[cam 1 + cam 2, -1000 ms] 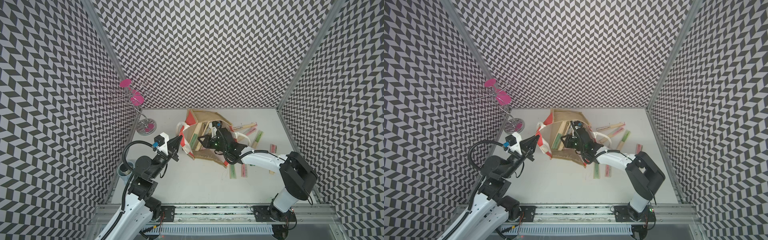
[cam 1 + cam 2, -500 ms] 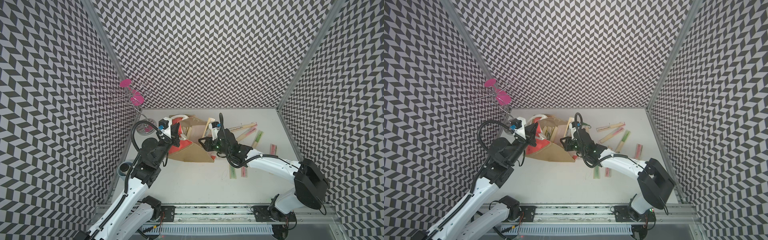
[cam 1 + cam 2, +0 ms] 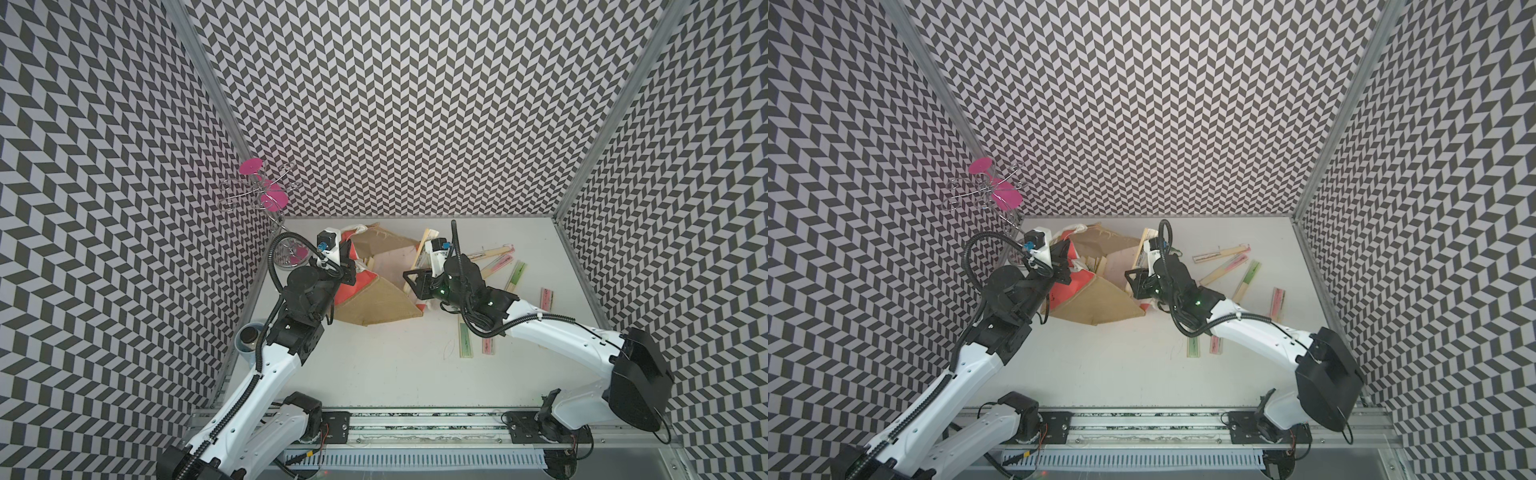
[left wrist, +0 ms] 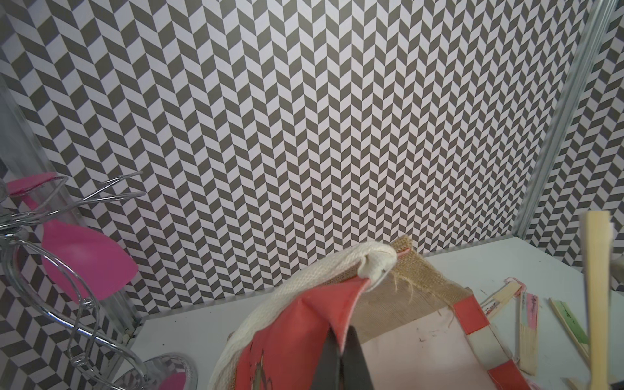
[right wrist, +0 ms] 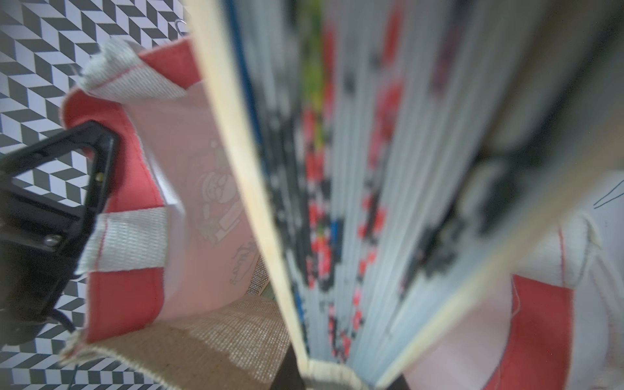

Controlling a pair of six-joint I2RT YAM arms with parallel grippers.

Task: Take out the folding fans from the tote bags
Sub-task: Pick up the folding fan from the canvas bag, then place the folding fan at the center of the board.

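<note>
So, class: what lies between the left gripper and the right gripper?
The tote bag, which the left gripper pinches, mouth open with folding fans inside; both top views show it.

White flat surface [image 3: 374,374], walls on three sides. Slumped on it slightly left of centre: tan jute tote bag with red-orange trim [image 3: 374,303]. Right of the bag: closed pale-bamboo folding fans [image 3: 490,252] scattered flat, pink and green papers. Far left corner: chrome wire stand with pink discs [image 3: 293,255]
</note>
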